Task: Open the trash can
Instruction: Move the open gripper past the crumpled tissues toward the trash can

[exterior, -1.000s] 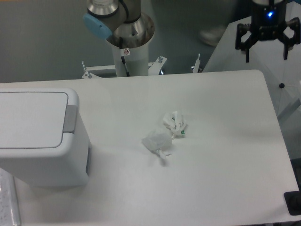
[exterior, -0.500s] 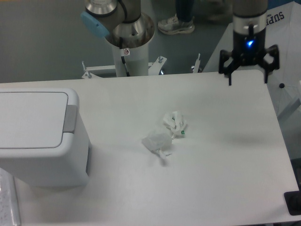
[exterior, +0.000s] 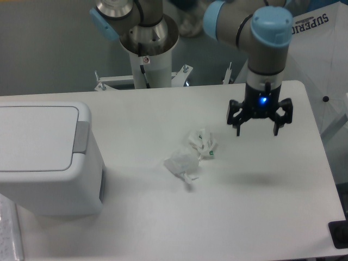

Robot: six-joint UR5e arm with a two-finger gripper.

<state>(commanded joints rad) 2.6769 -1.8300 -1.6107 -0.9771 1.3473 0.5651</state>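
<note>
The white boxy trash can stands at the table's left edge, its flat pale lid closed and level. A grey push tab sits at the lid's right side. My gripper hangs open above the right half of the table, fingers pointing down, empty, far to the right of the can. A blue light glows on its body.
Two crumpled white paper wads lie near the table's middle, between the can and the gripper. The arm's base column stands behind the far edge. A dark object sits at the front right corner.
The gripper has moved left and lower, from beyond the table's far right corner to above the right half of the table. The can and wads have not moved.
</note>
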